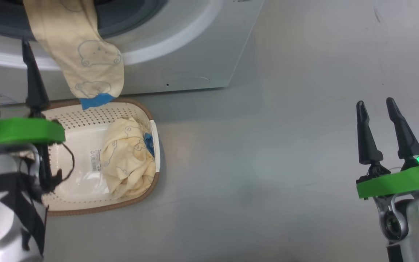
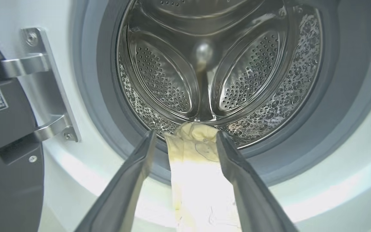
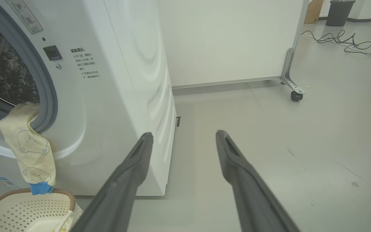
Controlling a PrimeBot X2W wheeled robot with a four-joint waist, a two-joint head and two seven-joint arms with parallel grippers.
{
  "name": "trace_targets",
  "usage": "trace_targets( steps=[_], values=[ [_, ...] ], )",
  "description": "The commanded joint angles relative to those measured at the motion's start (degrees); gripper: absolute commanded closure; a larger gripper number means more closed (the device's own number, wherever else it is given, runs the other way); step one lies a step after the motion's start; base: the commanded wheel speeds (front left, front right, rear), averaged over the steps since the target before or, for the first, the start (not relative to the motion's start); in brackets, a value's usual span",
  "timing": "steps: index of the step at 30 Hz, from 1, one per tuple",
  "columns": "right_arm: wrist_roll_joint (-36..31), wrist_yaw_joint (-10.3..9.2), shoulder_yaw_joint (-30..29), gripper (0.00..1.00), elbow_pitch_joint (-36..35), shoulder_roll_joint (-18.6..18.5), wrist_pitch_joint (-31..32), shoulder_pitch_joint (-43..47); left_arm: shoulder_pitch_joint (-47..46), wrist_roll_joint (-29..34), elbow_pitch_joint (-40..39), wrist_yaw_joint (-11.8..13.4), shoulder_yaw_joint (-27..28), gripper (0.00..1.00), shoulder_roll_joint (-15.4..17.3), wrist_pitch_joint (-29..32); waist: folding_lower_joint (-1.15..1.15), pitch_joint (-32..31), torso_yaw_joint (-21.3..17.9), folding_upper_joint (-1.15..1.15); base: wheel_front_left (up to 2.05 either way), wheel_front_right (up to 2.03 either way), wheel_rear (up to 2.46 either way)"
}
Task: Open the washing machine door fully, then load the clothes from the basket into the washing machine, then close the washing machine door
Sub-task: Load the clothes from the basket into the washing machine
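Garment (image 1: 86, 62) hangs over the washing machine (image 1: 180, 54) lip, blue end above the basket's (image 1: 136, 105) back edge; your left gripper (image 1: 6, 47) and right gripper (image 1: 375, 102) stand open, empty; push it fully into the drum (image 2: 204, 64).

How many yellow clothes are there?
2 clothes. One garment hangs out of the washing machine; the other garment lies bunched in the basket. More could hide underneath.

One washing machine (image 1: 180, 54), one washing machine door (image 2: 8, 167), one drum (image 2: 172, 74). One basket (image 1: 86, 116). Two garments: hanging garment (image 1: 86, 54), bunched garment (image 1: 127, 160). Two claws, left claw (image 1: 6, 45) and right claw (image 1: 375, 102), two fingers each. One bin (image 3: 340, 13).
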Motion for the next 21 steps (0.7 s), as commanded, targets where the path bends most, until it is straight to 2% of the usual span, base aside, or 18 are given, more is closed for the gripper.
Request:
trace_targets(
  steps=[1,5,10,21],
  values=[
    [-0.53,0.59,0.94,0.0,-1.45,-0.82,-0.51,0.68,0.89,0.71,-2.66,0.51,2.33,0.0,1.59,-0.37,0.0,-2.15,1.09,-0.01,0.0,0.0,0.0],
    [-1.73,0.59,0.87,0.0,-1.38,-0.82,0.04,2.11,10.19,2.58,-8.64,1.71,2.82,0.0,-0.69,-0.37,0.0,-5.38,2.07,-0.01,0.0,0.0,0.0],
    [-3.25,0.59,0.61,0.0,-1.94,-0.82,1.51,4.2,18.63,4.65,-13.23,2.06,2.8,0.0,-3.21,-0.37,0.0,-9.46,3.39,-0.01,0.0,0.0,0.0],
    [-5.25,0.59,1.18,0.0,-4.34,-0.82,4.95,9.45,29.94,7.18,-14.69,0.68,0.65,0.0,-6.77,-0.38,0.0,-18.82,4.67,-0.01,0.0,0.0,0.0]
  ],
)
